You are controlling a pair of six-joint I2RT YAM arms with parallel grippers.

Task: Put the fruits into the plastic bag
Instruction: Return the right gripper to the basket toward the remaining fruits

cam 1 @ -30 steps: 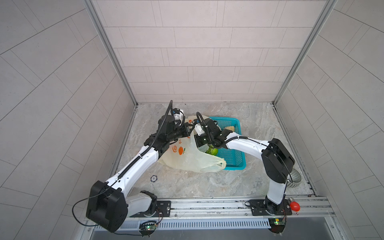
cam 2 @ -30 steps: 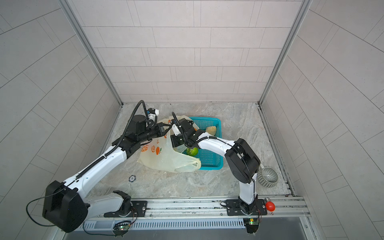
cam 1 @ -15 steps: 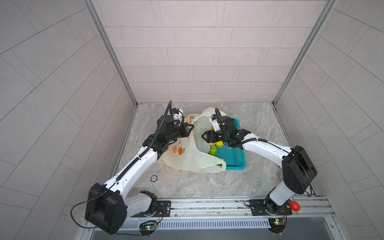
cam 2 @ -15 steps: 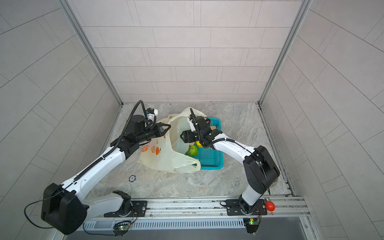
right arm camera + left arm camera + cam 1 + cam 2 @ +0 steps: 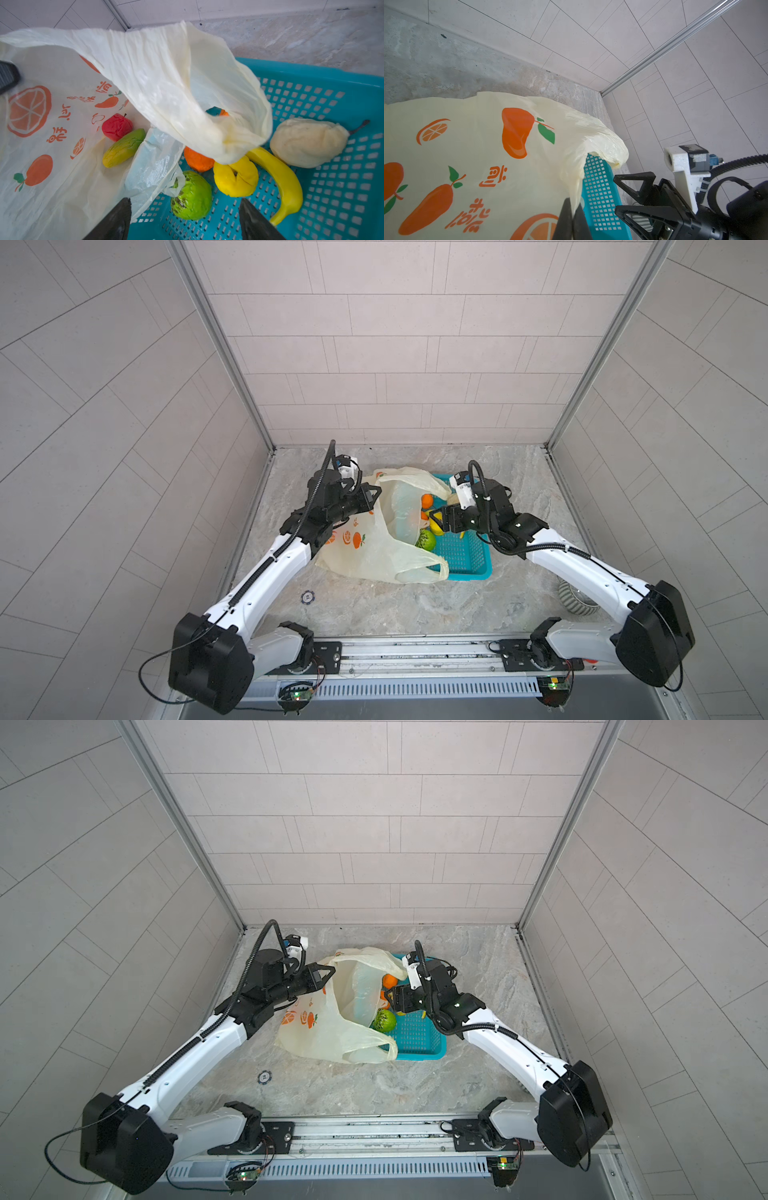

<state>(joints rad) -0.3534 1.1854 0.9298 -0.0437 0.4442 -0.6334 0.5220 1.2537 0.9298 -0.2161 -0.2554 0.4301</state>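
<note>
The pale-yellow plastic bag [image 5: 374, 549] [image 5: 332, 1029] lies with its mouth over the teal basket's left end. My left gripper [image 5: 572, 216] [image 5: 371, 501] is shut on the bag's edge and holds it up. My right gripper [image 5: 185, 202] [image 5: 434, 519] hangs open just above the green round fruit [image 5: 192, 196] in the basket. Beside it lie an orange fruit [image 5: 197, 162], a yellow round fruit [image 5: 236, 178], a banana [image 5: 284, 180] and a pale beige fruit [image 5: 307, 142]. A red fruit [image 5: 116, 126] and a green-yellow one [image 5: 123, 147] rest inside the bag.
The teal mesh basket [image 5: 311, 68] [image 5: 461, 558] stands on the marble floor, right of the bag. A grey ribbed bowl [image 5: 575, 601] sits behind my right arm. A small round token [image 5: 308, 596] lies near the left arm. Tiled walls close three sides.
My right gripper has drawn back rightward from the bag's mouth to over the basket, its arm swinging out right. The left gripper still holds the bag's edge up.
</note>
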